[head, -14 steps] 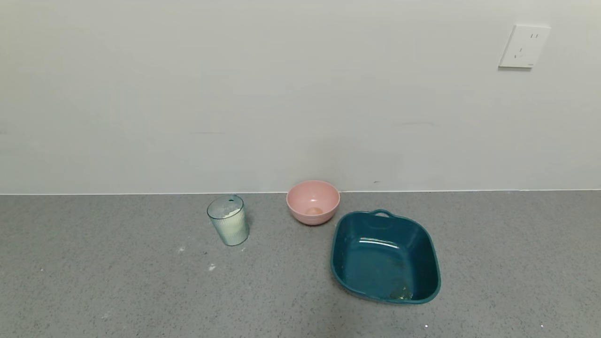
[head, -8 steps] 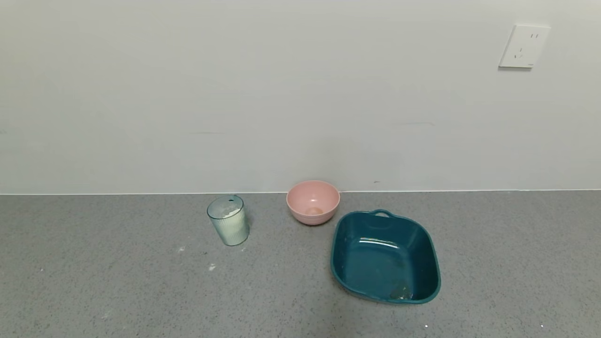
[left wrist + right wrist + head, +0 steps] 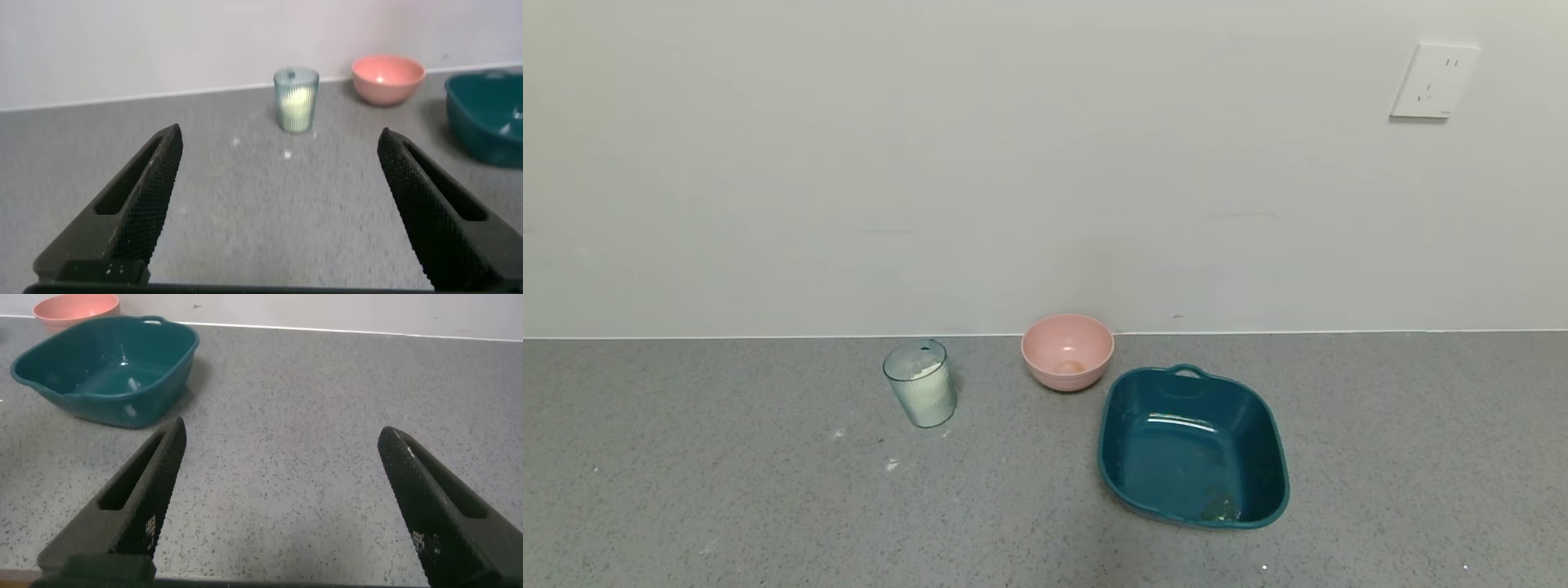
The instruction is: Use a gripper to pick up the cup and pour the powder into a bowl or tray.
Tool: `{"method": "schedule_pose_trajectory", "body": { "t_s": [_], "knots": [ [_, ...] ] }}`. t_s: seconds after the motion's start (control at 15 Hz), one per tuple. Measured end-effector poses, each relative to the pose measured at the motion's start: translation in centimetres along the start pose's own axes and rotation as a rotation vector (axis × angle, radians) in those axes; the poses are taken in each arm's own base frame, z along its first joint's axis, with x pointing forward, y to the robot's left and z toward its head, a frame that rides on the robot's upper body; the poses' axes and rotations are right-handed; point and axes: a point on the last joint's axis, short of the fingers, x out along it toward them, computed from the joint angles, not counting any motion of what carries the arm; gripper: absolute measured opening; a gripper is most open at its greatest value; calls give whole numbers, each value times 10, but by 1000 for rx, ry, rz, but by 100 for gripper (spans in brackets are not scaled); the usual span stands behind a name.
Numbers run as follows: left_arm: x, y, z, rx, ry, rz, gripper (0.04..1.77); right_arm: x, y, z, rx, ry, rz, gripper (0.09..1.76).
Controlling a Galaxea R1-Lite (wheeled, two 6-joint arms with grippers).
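We take the cup (image 3: 920, 383) as our landmark. It stands upright on the grey table (image 3: 727, 506), near the wall, and it holds white powder (image 3: 925, 371) up to a good part of its height. It stands free on all sides, so we judge that a sideways grasp on its ribbed wall is possible without pushing anything else. A few small white specks lie on the table just in front of the cup.

To the right of the cup, and well apart from it, is the pink bowl (image 3: 1067, 350). Further right again, and a little nearer to us, sits the teal basin (image 3: 1123, 425), which is wide and open at the top. We think this makes it the easy place for pouring, because the powder can fall inside even if the cup is not tilted exactly.

In the left wrist view the left gripper (image 3: 282, 200) has its jaws wide apart and holds nothing. The cup (image 3: 295, 99) appears ahead of it, between the 2 jaws in line but far from them, so no contact exists yet. The right gripper (image 3: 282, 498) is also spread apart with nothing in it; it looks towards the basin (image 3: 106, 367), far from the cup, and seems idle.
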Motion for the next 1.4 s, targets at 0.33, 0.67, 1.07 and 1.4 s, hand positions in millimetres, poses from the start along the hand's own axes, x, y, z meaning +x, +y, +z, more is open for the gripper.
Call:
{"method": "schedule_pose_trajectory", "body": {
  "t_s": [0.33, 0.67, 1.07, 1.4],
  "knots": [
    [35, 8, 107, 5, -38, 1, 172, 0, 0, 0, 0, 0, 0, 171],
    [132, 16, 171, 4, 64, -5, 172, 0, 0, 0, 0, 0, 0, 171],
    [236, 16, 133, -19, 394, -123, 172, 0, 0, 0, 0, 0, 0, 171],
    [272, 12, 84, -35, 594, -159, 172, 0, 0, 0, 0, 0, 0, 171]
  ]
}}
